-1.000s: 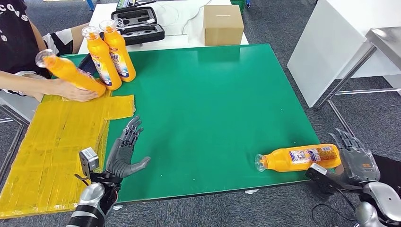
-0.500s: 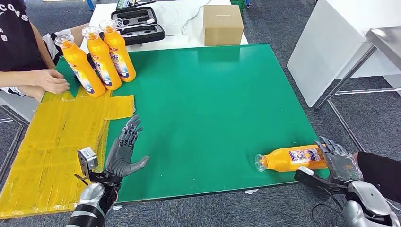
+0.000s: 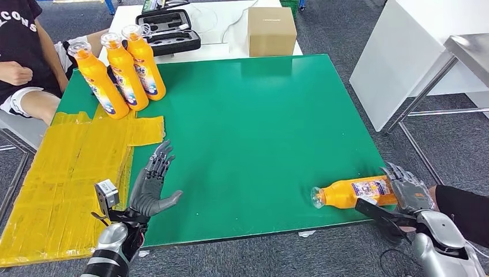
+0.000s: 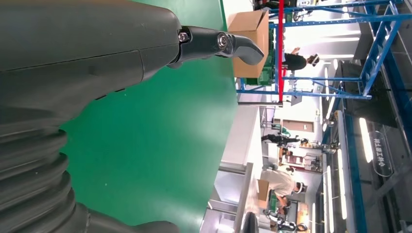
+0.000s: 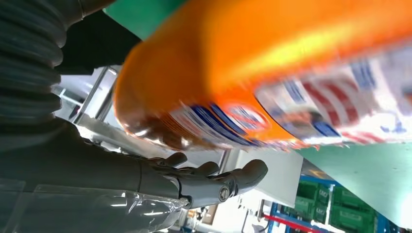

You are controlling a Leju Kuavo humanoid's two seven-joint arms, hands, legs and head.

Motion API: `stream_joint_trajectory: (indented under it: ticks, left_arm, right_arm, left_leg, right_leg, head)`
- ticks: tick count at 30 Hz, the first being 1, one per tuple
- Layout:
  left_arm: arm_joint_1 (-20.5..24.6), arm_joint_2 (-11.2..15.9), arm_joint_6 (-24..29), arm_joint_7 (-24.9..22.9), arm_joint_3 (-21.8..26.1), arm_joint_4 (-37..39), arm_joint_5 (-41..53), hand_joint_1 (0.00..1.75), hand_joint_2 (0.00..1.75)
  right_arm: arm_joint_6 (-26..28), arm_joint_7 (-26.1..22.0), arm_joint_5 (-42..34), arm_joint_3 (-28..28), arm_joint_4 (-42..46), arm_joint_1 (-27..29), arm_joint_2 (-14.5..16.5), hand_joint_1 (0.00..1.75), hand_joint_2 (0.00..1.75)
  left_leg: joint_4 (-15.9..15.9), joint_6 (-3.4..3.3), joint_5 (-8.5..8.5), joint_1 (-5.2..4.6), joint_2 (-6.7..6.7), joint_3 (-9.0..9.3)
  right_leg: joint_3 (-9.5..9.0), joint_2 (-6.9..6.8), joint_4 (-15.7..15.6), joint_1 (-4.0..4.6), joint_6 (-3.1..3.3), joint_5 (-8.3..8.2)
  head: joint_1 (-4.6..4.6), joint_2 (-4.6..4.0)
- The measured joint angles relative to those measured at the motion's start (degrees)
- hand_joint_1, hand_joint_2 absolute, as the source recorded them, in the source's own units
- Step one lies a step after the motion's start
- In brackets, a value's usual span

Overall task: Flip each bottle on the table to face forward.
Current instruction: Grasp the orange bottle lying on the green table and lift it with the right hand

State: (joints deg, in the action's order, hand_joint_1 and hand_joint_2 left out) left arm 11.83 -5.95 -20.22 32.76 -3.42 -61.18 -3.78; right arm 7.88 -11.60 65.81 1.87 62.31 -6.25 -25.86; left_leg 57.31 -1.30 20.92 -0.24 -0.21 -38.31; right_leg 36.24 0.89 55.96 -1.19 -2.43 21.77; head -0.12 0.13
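Note:
An orange bottle (image 3: 352, 193) lies on its side near the front right edge of the green table (image 3: 254, 121), cap end pointing left, label up. My right hand (image 3: 408, 191) is at its base end, fingers spread over the far side and thumb on the near side, not clasped. The right wrist view shows the blurred bottle (image 5: 291, 73) close above the spread fingers (image 5: 214, 179). Three orange bottles (image 3: 124, 72) stand upright at the back left corner. My left hand (image 3: 151, 184) hovers open over the front left of the table, holding nothing.
A person (image 3: 23, 63) sits at the back left, hand pulled back to the lap. Yellow tape (image 3: 69, 173) covers the table's left side. A cardboard box (image 3: 271, 30) and a black case (image 3: 167, 32) sit on the white table behind. A white cabinet (image 3: 415, 52) stands to the right.
The person stood the third bottle upright beside the other two and drew the hand away. My right hand lowered at the base end of the lying bottle. The left hand stayed put.

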Motion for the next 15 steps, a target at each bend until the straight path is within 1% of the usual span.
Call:
stream_joint_trajectory:
  ticks: [2, 3, 8, 15]
  left_arm:
    - [0.06, -0.08, -0.09, 0.0, 0.01, 0.22, -0.03, 0.0, 1.75]
    - [0.1, -0.1, -0.11, 0.01, 0.01, 0.32, -0.04, 0.0, 1.75]
    - [0.35, -0.11, -0.2, 0.19, 0.01, 0.95, -0.07, 0.0, 1.75]
    - [0.6, -0.13, -0.16, 0.34, 0.05, 1.66, -0.07, 0.0, 1.75]
  right_arm:
    - [0.15, 0.08, 0.26, -0.56, -1.31, -0.84, 0.0, 1.68, 1.75]
    - [0.08, 0.07, 0.28, -0.81, -1.86, -1.12, 0.0, 1.75, 1.75]
    - [-1.34, -1.15, -0.89, -2.16, -3.57, -2.05, -0.57, 1.75, 1.75]
    - [-1.65, -2.3, -2.2, -3.33, -4.45, -3.32, -0.95, 1.75, 1.75]
  left_leg:
    - [0.0, 0.0, 0.0, 0.0, 0.0, 0.06]
    - [0.0, 0.0, 0.0, 0.0, -0.01, 0.07]
    - [0.0, 0.0, -0.01, 0.0, -0.01, 0.16]
    - [0.0, 0.0, 0.0, 0.01, -0.01, 0.21]
  right_leg:
    - [-0.06, 0.0, 0.0, 0.0, 0.0, 0.0]
    - [-0.08, 0.0, 0.0, 0.0, 0.0, 0.0]
    - [-0.15, -0.01, 0.0, 0.0, -0.01, -0.01]
    - [-0.21, 0.0, 0.0, 0.01, 0.0, 0.0]
  head:
    - [0.0, 0.0]
    - [-0.01, 0.0]
    - [-0.01, 0.0]
    - [0.0, 0.0]
